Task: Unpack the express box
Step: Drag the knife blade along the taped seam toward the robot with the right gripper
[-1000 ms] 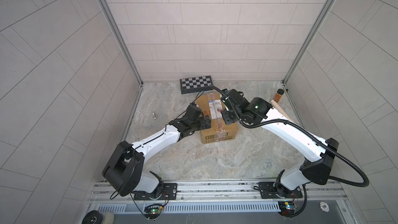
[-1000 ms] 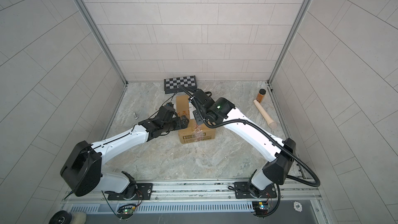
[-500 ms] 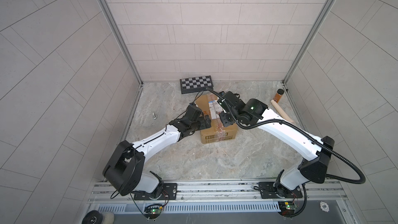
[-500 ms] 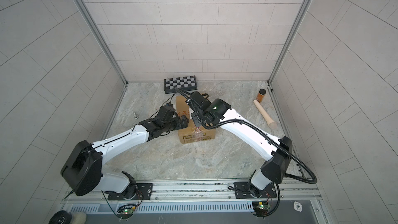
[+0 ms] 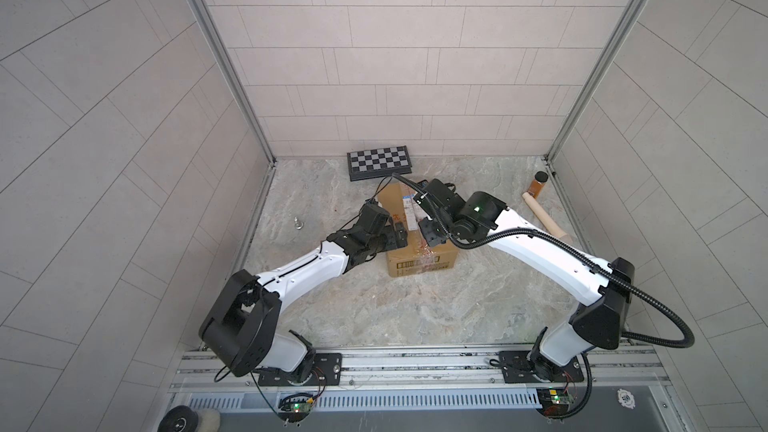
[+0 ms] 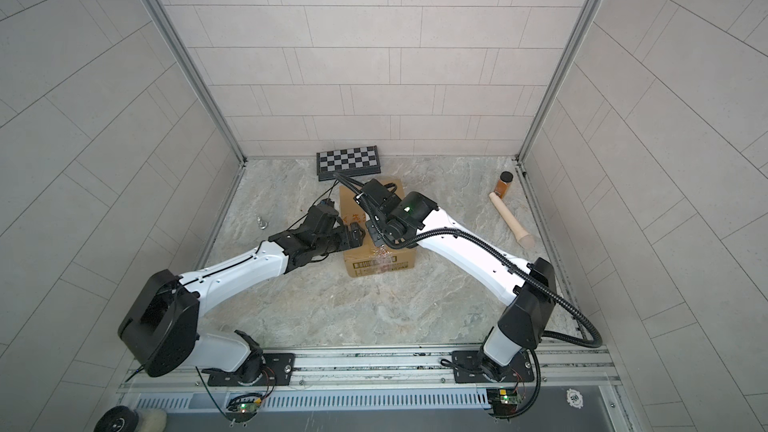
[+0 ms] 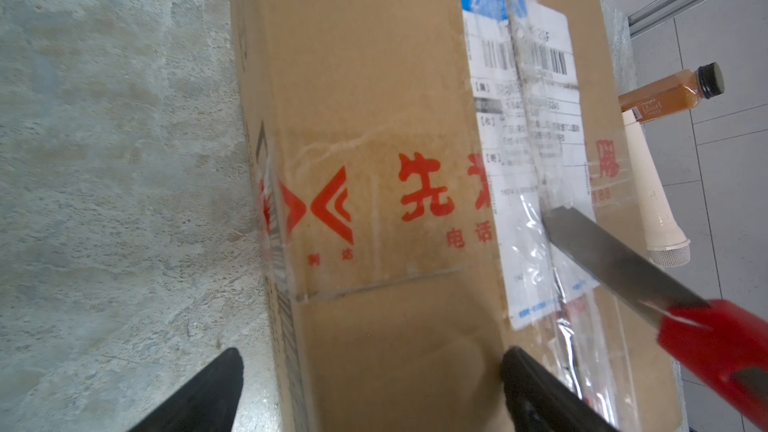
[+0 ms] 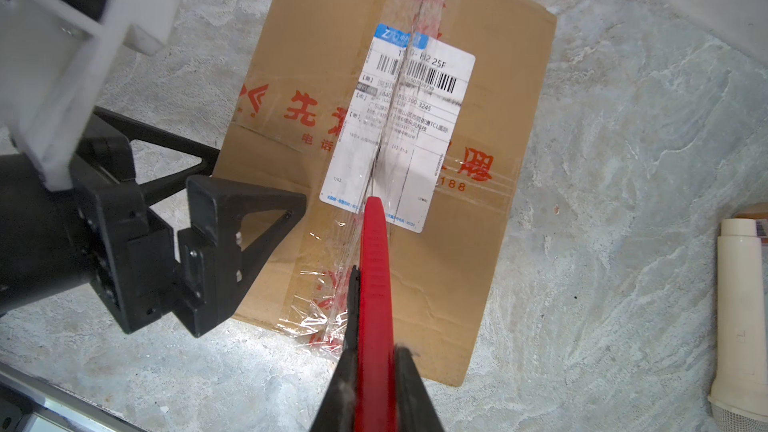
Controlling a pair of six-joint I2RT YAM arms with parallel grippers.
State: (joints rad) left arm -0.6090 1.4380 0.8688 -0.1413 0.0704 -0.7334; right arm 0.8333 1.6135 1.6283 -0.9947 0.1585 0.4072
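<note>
Change since a second ago: the right arm had edged a little further across the express box (image 5: 419, 261) toward the left arm's side; the box and the left arm lay as before.
Express box: it stood on the marble worktop (image 5: 374, 317), flaps closed and taped, the white label (image 8: 415, 126) across its top seam.
Right pincer (image 8: 376, 313): closed tight on the red handle of a utility knife (image 8: 374, 251), above the box's top.
Left pincer (image 7: 372, 357): spread wide and holding nothing, straddling the box's long edge, with one finger over the top and one beside the wall.
Left wrist view only: the bare steel blade (image 7: 615, 255) showed, its tip at the taped seam where that crossed the label.
Right wrist view only: the blade was nearly edge-on and hard to make out; the left pincer (image 8: 253, 180) showed from outside, one finger lying over the box's top, though contact could not be judged.
Top views only: the right arm hid most of the box's top in both; the barcode on the near wall (image 6: 376, 265) showed. A checkered board case (image 5: 380, 164) lay just beyond the box's far end, with a brown bottle (image 5: 539, 184) and a pale cylinder (image 5: 544, 218) well off on the right arm's side.
</note>
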